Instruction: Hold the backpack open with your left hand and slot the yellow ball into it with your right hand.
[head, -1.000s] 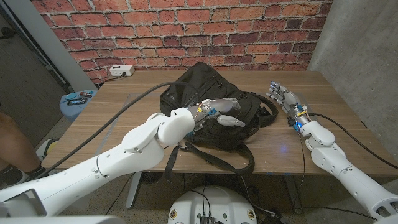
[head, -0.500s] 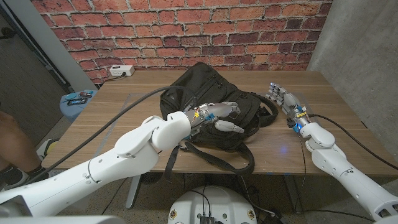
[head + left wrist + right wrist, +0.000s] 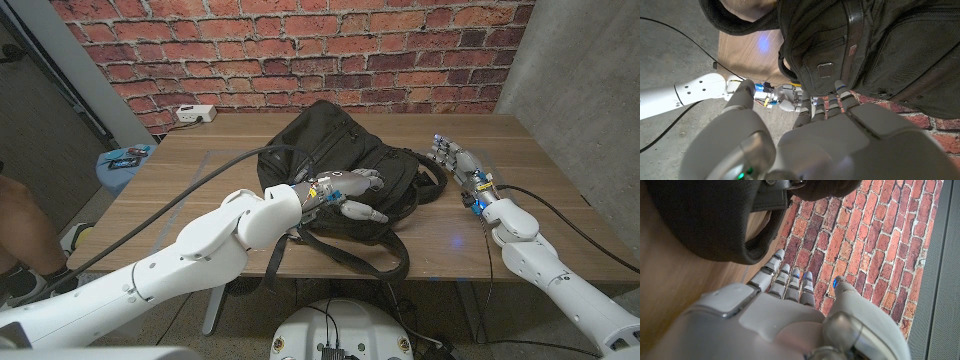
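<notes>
A black backpack (image 3: 330,140) lies on the wooden table (image 3: 180,190), near its middle. My left hand (image 3: 345,190) is over the backpack's near side, fingers stretched out and apart, holding nothing; whether it touches the fabric I cannot tell. In the left wrist view the backpack (image 3: 880,45) is just past my left hand (image 3: 840,130), with my right hand (image 3: 785,97) beyond. My right hand (image 3: 452,158) stands to the right of the backpack, fingers straight and empty. The right wrist view has my right hand (image 3: 785,300) beside the backpack (image 3: 705,215).
A backpack strap (image 3: 370,265) loops toward the table's front edge. A thick black cable (image 3: 200,180) crosses the table's left half. A white power strip (image 3: 195,114) lies at the back left. A blue object (image 3: 122,160) and a person's leg (image 3: 20,230) are off the left side.
My left hand has drawn back a little toward the backpack's near left side. My right hand has not moved.
</notes>
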`<action>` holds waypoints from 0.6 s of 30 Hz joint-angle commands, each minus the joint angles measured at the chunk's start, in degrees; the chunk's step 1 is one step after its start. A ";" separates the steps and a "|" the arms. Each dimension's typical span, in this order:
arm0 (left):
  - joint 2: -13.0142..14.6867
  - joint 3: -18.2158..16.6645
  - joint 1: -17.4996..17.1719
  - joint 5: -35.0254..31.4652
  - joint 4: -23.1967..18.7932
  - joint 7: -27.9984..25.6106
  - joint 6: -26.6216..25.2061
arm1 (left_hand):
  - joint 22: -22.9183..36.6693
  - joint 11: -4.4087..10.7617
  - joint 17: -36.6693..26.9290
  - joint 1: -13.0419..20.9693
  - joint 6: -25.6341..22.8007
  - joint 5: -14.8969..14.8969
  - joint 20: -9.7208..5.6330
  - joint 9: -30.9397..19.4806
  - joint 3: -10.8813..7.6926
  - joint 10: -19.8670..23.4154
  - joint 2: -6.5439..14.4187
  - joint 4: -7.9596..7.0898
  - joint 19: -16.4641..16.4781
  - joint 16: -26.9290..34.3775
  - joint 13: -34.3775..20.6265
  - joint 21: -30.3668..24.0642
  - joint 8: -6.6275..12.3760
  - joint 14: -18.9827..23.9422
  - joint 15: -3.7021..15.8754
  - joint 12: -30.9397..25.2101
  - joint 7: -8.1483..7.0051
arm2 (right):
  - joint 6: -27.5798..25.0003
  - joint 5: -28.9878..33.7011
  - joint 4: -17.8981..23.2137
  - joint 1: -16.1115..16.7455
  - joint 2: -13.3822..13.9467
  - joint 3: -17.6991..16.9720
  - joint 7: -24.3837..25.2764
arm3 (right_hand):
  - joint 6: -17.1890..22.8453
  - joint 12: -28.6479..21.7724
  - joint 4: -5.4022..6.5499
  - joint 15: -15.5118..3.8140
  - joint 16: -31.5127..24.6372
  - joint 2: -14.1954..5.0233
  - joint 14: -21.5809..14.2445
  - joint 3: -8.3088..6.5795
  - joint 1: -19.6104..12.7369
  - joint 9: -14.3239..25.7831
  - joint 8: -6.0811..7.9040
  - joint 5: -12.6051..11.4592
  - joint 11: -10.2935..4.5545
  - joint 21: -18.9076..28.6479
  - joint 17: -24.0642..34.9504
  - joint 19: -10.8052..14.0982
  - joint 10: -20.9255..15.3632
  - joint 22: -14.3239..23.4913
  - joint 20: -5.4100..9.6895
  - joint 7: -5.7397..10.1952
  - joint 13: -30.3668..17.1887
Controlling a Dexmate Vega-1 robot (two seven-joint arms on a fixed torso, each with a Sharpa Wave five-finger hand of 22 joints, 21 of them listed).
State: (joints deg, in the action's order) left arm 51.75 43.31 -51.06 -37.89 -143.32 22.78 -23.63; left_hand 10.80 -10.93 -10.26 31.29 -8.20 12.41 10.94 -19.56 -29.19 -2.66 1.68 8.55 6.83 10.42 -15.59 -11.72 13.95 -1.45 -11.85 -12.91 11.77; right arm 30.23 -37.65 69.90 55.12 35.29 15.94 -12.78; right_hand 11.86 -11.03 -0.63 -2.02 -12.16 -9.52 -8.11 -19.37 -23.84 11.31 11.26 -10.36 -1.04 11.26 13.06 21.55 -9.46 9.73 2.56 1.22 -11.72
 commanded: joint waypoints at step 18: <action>-1.88 -1.36 -2.54 -11.22 -0.54 6.59 4.27 | 0.23 -1.45 -0.44 10.66 8.73 1.05 0.88 -3.14 0.68 -6.26 0.09 0.91 -3.74 0.21 -1.93 -0.20 0.04 -5.07 -0.40 0.01 0.47 | 1.69 -0.77 -1.60 0.48 -0.47 -0.25 -1.14 | -0.32 -0.19 -0.52 -1.29 -0.61 -0.20 0.30 -0.15 -0.40 0.13 0.10 0.10 -0.04 -0.07 0.01 0.34 0.14 0.12 1.17 0.08 0.05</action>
State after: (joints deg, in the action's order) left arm 51.23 42.28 -53.54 -45.67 -144.34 25.93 -20.62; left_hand 10.80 -12.19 -10.56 40.96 -0.18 13.03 11.56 -22.34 -29.05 -8.11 1.68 9.62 3.56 10.42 -17.18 -11.72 13.75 -5.96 -12.09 -12.71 12.08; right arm 31.51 -37.98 69.42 55.95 35.34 15.74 -13.44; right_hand 11.65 -11.03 -0.79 -2.02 -12.55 -9.52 -8.11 -19.53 -23.84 11.31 11.26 -10.36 -1.04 11.26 13.06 21.55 -9.46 9.73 2.56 1.44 -11.72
